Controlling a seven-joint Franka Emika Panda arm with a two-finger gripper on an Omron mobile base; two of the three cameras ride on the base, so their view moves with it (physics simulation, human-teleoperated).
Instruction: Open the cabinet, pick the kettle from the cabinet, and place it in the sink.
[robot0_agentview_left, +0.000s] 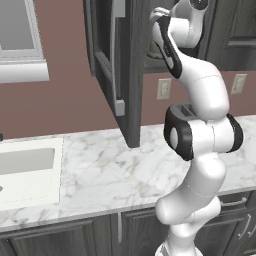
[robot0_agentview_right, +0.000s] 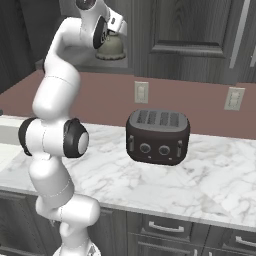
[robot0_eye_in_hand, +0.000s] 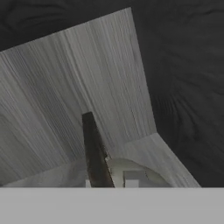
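Note:
The cabinet (robot0_agentview_left: 131, 75) stands open, its door swung out toward me with the silver bar handle (robot0_agentview_left: 119, 65) on it. The grey-green kettle (robot0_agentview_right: 111, 48) sits on the cabinet's shelf; part of it shows at the shelf edge (robot0_agentview_left: 152, 50). My gripper (robot0_agentview_right: 118, 26) is inside the cabinet, right above the kettle's top. In the hand view the kettle's dome (robot0_eye_in_hand: 135, 170) lies just below the gripper (robot0_eye_in_hand: 109, 183), and its thin dark handle (robot0_eye_in_hand: 92, 144) runs up from between the jaws, which are shut on it. The white sink (robot0_agentview_left: 30, 192) is set in the counter at the far left.
A dark four-slot toaster (robot0_agentview_right: 157, 135) stands on the marble counter (robot0_agentview_left: 105, 170) under the cabinet, to the right of the arm. Wall outlets (robot0_agentview_right: 141, 92) are behind it. The open door overhangs the counter between arm and sink. A window (robot0_agentview_left: 17, 30) is above the sink.

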